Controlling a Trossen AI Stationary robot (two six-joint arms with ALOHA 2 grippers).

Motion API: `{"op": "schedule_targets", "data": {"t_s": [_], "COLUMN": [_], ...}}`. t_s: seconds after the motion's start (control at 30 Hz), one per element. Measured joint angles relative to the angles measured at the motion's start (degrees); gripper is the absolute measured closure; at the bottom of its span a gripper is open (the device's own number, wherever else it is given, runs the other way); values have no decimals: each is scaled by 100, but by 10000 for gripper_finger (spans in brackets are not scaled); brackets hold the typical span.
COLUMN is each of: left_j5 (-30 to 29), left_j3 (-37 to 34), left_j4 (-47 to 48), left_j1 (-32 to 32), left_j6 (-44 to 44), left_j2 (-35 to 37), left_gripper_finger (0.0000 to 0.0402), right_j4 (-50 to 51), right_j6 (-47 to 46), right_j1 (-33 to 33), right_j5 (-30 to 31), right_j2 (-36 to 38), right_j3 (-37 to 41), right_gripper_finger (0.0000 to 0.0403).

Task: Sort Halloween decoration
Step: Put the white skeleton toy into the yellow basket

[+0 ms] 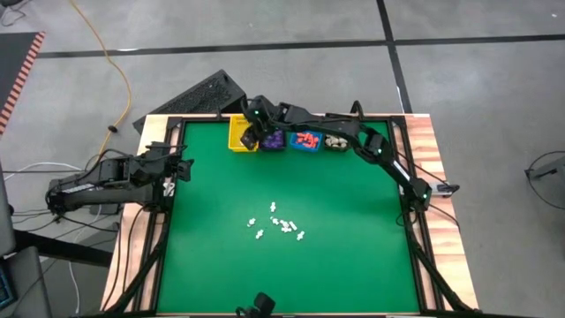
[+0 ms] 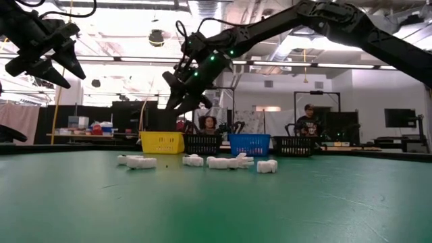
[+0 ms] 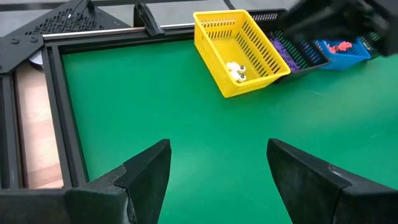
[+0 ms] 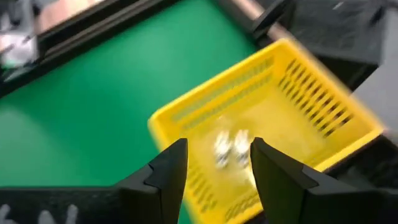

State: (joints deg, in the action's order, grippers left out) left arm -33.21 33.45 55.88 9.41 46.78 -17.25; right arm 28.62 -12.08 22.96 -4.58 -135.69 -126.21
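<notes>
At the nine o'clock edge of the green felt surface point(image 1: 353, 203), seen from above, the left pincer point(image 1: 179, 166) waits with its two dark fingers spread and nothing between them; its wrist camera looks across bare felt toward the bins.

Along the twelve o'clock edge stands a row of four small slotted plastic bins: a yellow rectangular bin point(image 1: 238, 134), then a black bin holding purple pieces point(image 1: 272, 140), a blue bin holding orange-red pieces point(image 1: 306, 141), and a second black bin holding cream-beige pieces point(image 1: 335, 140). White pieces already lie on the yellow bin's floor point(image 3: 235, 71).

The right pincer point(image 1: 250, 138) hangs above the yellow bin, its arm reaching in from the three o'clock side. In its wrist view the fingers point(image 4: 163, 174) stand parted and empty, with white pieces point(image 4: 229, 148) directly below the gap, inside the bin.

Just below the surface's centre lies the unsorted cluster of tiny white figurine pieces point(image 1: 281, 223). From the right pincer this cluster lies toward six o'clock, well apart; from the left pincer it lies toward four o'clock. The cluster's long axis runs from ten to four o'clock. Judged from the overhead view, the two pincers stand at a comparable remove, so neither is clearly nearer; the coming pick likely calls for a long reach back across the felt.
</notes>
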Motion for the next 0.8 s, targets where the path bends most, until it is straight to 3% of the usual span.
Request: {"op": "schedule_targets", "data": {"t_s": [0.13, 0.27, 0.47, 0.67, 0.8], "left_j5": [47, 48, 48, 49, 48], "left_j3": [0, 0, 0, 0, 0], "left_j4": [-2, -1, -1, 0, -2], "left_j1": [0, 1, 2, 2, 2], "left_j6": [-2, -2, -2, -2, -2], "left_j2": [1, 0, 2, 2, 2], "left_gripper_finger": [145, 145, 145, 145, 145], "right_j4": [796, 1975, 3804, 3960, 3291], "right_j6": [132, 502, 1989, 3333, 4110], "right_j1": [-139, -521, -1403, -2069, -2385], "right_j5": [-405, -439, -470, -451, -369], "right_j2": [217, 330, 334, 327, 340], "right_j3": [-7, -7, -4, 194, 413], "right_gripper_finger": [205, 212, 213, 218, 224]}}
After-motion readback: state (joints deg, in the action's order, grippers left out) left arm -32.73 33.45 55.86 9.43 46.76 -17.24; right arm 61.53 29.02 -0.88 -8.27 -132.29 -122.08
